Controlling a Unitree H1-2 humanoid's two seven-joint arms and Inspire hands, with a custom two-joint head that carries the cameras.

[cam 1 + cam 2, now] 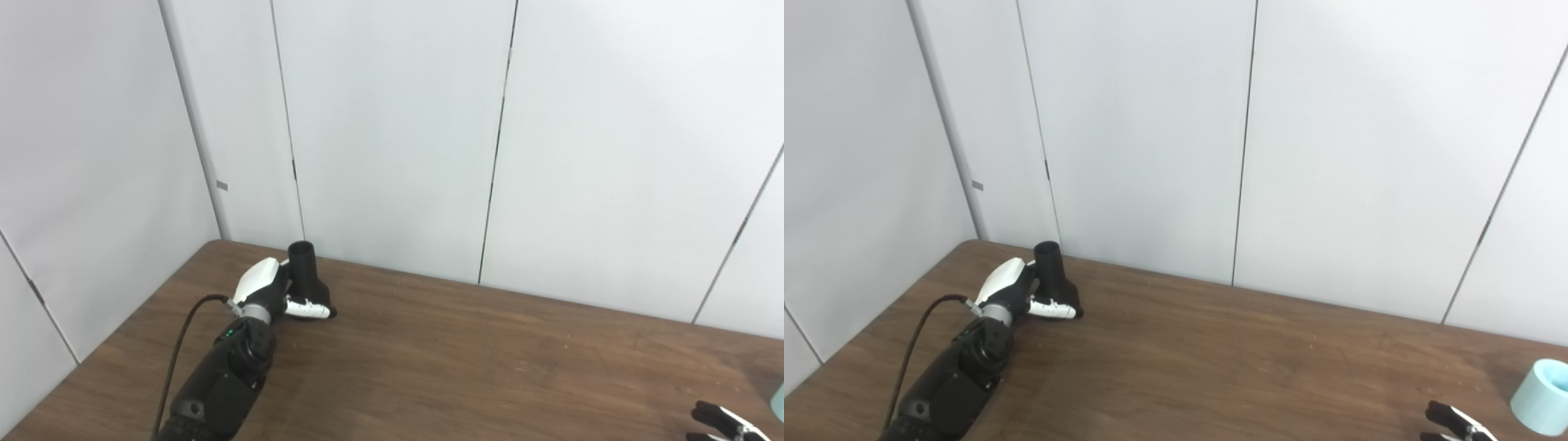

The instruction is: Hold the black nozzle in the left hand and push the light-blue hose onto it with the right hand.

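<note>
Black nozzle (pixel 1055 275) gripped by left robot hand (pixel 1020 295); right robot hand's (pixel 1458 424) grip indiscernible.

The left hand (pixel 272 294) grips the black nozzle (pixel 306 275) standing upright on the table (pixel 465 361). Far from the nozzle, fingertips of the right hand (pixel 726 424) show.

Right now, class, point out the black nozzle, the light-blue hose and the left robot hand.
black nozzle (pixel 304 269), left eye view, on its upright neck.
light-blue hose (pixel 1540 398), right eye view, on its outer wall.
left robot hand (pixel 264 285), left eye view, on its white back.
</note>
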